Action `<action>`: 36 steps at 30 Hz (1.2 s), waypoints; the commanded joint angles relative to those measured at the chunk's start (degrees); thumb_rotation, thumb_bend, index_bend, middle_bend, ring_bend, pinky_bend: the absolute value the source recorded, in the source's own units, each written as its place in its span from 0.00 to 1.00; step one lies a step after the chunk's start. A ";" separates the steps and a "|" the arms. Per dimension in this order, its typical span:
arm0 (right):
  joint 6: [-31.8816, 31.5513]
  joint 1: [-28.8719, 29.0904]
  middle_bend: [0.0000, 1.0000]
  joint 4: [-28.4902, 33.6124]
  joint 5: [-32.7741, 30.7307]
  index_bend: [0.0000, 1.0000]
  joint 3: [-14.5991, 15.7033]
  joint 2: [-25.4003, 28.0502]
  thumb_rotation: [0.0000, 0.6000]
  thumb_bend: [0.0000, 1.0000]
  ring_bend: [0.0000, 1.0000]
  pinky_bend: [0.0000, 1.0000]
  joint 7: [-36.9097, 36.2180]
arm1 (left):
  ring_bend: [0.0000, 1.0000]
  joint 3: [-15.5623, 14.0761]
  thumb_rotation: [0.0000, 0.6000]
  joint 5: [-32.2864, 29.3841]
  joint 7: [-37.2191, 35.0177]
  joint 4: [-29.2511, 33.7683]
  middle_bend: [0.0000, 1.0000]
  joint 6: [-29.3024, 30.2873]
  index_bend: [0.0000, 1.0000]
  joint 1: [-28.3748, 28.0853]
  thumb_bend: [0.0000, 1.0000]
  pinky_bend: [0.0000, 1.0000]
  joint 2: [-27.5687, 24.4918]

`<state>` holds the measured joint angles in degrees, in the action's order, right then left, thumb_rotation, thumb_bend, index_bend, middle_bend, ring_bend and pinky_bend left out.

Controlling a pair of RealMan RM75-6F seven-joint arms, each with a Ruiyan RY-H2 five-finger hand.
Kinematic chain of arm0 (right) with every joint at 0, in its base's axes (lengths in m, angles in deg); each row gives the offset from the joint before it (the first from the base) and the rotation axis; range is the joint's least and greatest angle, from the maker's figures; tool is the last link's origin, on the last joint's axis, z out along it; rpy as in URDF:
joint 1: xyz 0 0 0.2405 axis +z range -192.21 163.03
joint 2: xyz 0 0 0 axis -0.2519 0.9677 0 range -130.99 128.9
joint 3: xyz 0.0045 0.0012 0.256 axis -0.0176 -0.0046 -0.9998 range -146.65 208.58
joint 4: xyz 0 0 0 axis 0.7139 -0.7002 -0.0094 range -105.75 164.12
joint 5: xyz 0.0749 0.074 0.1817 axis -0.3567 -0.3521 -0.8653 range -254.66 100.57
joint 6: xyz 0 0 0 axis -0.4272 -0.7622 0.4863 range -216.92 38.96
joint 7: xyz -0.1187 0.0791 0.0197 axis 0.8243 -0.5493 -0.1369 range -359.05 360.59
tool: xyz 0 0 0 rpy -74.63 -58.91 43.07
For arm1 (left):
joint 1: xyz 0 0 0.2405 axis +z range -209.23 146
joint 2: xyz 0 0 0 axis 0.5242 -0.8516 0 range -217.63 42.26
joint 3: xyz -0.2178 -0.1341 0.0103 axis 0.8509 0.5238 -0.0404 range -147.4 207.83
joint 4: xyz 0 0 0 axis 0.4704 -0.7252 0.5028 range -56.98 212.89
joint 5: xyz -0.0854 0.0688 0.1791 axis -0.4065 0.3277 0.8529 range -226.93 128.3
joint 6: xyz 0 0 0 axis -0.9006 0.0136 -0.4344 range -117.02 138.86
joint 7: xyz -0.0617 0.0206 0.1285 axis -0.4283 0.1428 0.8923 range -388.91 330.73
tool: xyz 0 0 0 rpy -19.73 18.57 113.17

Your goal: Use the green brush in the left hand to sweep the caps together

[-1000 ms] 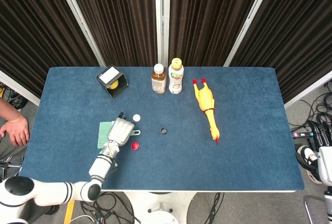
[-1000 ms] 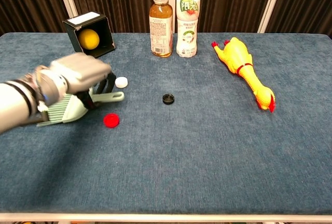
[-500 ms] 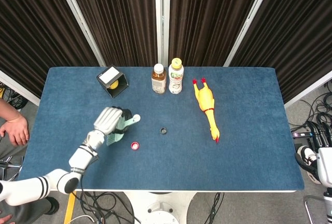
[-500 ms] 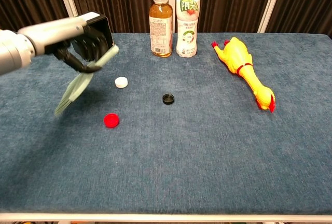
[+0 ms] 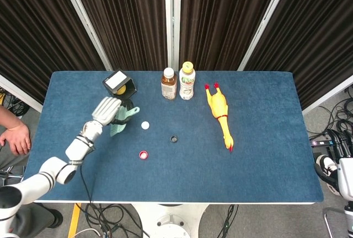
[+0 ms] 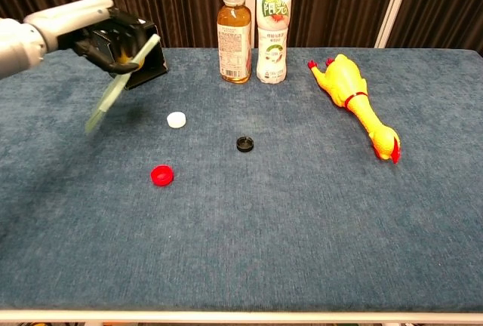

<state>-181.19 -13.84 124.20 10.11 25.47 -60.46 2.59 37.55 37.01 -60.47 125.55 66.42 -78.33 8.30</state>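
Sweeping should begin at the white cap, driven toward the black cap (image 6: 244,143); farther back, the green brush (image 6: 121,84) is clamped in the raised left hand (image 6: 90,28) above the table (image 6: 302,228).

**Blue-clothed table and what sits on it**

A table (image 5: 265,155) covered in dark blue cloth fills the middle of both views. Near its centre lie three caps, well apart: a white cap (image 6: 176,120) toward the left, a black cap (image 6: 244,144) just right of it, and a red cap (image 6: 161,175) lower left. Along the far edge, at upper centre, an amber bottle (image 6: 235,35) and a taller yellow-capped bottle (image 6: 273,26) stand upright just beside each other. A yellow rubber chicken (image 6: 356,104) lies at upper right. A black open box (image 5: 119,87) holding a yellow ball (image 5: 121,90) sits at upper left.
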 commanded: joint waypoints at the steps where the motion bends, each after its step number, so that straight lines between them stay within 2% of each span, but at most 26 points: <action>1: 0.11 0.05 0.12 0.09 -0.04 0.00 -0.02 -0.05 1.00 0.15 0.00 0.00 0.17 | 0.44 -1.55 1.00 3.56 -4.71 -5.65 0.58 1.04 0.50 -2.98 0.41 0.42 4.12; 9: 0.10 -0.26 0.12 0.61 -0.41 0.00 0.02 0.26 1.00 0.15 0.00 0.00 0.82 | 0.44 -4.13 1.00 6.79 -9.34 -14.90 0.58 -0.64 0.50 -7.89 0.40 0.42 10.68; 16: -0.51 -0.80 0.12 1.43 -0.64 0.00 0.01 0.60 1.00 0.15 0.00 0.00 1.57 | 0.44 -6.69 1.00 9.23 -13.82 -18.19 0.58 -0.36 0.50 -10.57 0.41 0.42 13.28; 25: -0.65 -0.95 0.12 1.32 -0.57 0.00 -0.06 0.46 1.00 0.15 0.00 0.00 1.38 | 0.44 -8.28 1.00 11.24 -16.69 -15.76 0.58 2.16 0.50 -13.60 0.41 0.42 14.70; 36: -1.31 -1.23 0.12 0.73 -0.43 0.00 -0.33 0.42 1.00 0.15 0.00 0.00 0.38 | 0.44 -6.85 1.00 9.84 -11.27 -8.61 0.58 1.84 0.50 -15.61 0.40 0.42 14.27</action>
<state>-182.47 -15.06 124.96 9.70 25.16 -60.05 2.99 30.21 47.31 -72.62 115.80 68.06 -93.79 23.11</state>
